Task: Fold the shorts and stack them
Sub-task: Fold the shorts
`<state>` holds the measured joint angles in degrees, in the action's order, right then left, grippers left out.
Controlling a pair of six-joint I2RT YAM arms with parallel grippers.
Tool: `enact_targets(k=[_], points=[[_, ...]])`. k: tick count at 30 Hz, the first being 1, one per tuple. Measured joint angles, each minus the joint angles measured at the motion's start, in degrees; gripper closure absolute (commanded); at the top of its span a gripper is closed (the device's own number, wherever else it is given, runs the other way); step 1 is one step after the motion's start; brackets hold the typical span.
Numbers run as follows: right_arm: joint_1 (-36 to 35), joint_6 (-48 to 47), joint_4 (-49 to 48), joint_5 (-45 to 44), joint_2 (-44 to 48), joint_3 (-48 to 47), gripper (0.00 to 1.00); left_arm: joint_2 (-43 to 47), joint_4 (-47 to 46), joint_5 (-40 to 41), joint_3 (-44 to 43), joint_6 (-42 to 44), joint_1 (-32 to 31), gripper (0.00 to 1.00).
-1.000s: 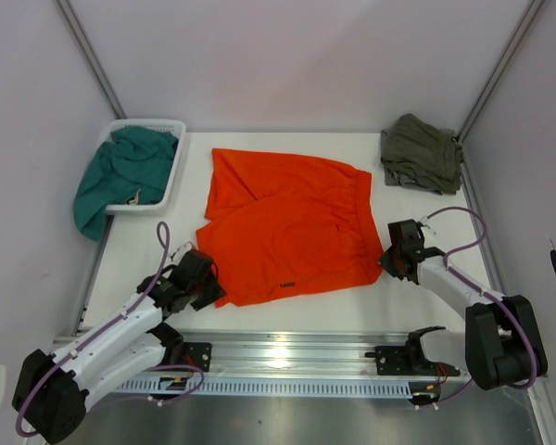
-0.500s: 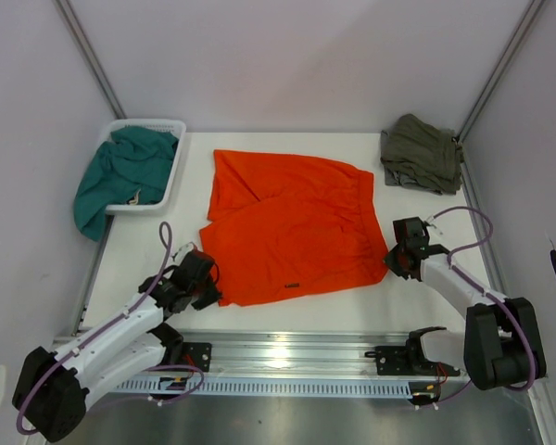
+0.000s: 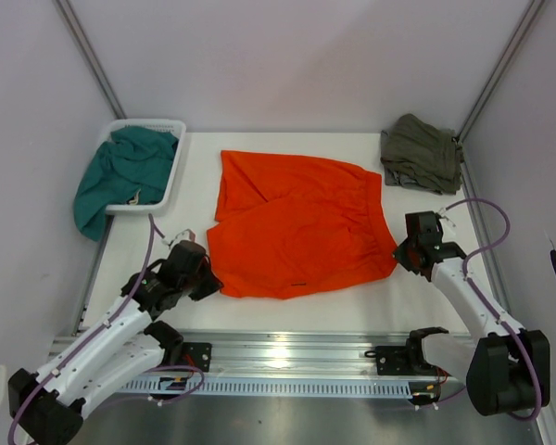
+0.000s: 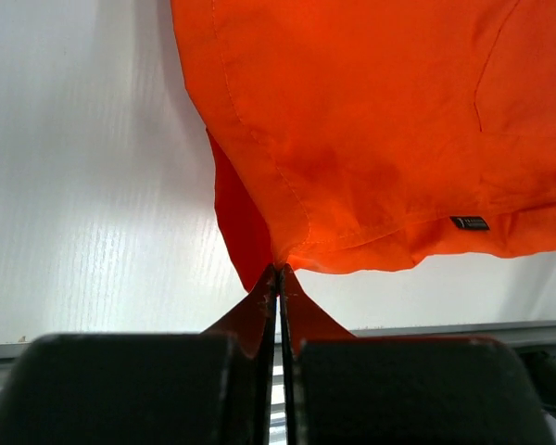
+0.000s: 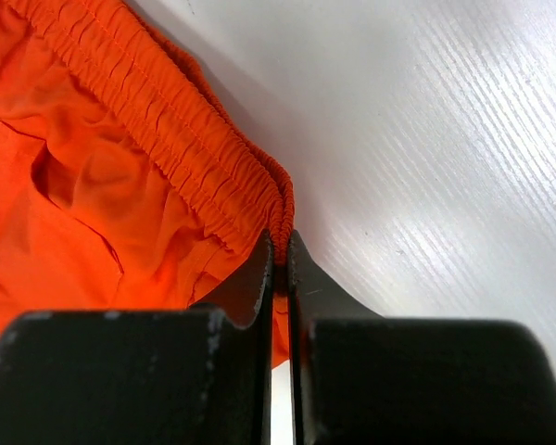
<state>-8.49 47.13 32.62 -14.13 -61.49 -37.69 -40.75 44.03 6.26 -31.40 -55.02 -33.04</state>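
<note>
The orange shorts (image 3: 301,227) lie spread across the middle of the white table, waistband to the right. My left gripper (image 3: 207,274) is shut on the near left hem corner of the orange shorts (image 4: 371,139), and that corner hangs a little off the table. A small dark hem tag (image 4: 469,222) shows on the near edge. My right gripper (image 3: 403,252) is shut on the near end of the gathered waistband (image 5: 204,176). Olive-green shorts (image 3: 421,153) sit folded at the back right. Teal shorts (image 3: 120,176) hang out of the basket.
A white basket (image 3: 174,171) stands at the back left with the teal fabric draped over its left side. Enclosure walls rise at the left, right and back. A metal rail (image 3: 287,357) runs along the near edge between the arm bases.
The left gripper has closed on the hem corner. Both grippers have risen, and the orange shorts have slid right with their near edge lifted and pulled taut.
</note>
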Motion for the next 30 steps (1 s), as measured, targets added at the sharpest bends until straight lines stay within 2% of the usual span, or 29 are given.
enact_targets(k=[4, 13, 23, 30], points=[[0.00, -0.98, 1.01, 0.55, -1.64, -1.14, 1.00, 0.63, 2.49, -0.26, -2.21, 0.13, -0.02, 1.00], [0.00, -2.62, 5.11, 1.14, -3.06, -7.10, 1.00, -4.09, 6.58, 1.97, -17.64, 3.78, 1.18, 1.00], [0.00, -3.02, 8.48, 1.70, -10.32, -19.19, 1.00, -10.05, 4.70, -3.61, -21.18, 11.52, 16.24, 1.00], [0.00, -2.78, 9.46, 2.58, -13.46, -25.38, 1.00, -13.35, 2.40, -6.05, -31.34, 15.19, 20.48, 1.00]])
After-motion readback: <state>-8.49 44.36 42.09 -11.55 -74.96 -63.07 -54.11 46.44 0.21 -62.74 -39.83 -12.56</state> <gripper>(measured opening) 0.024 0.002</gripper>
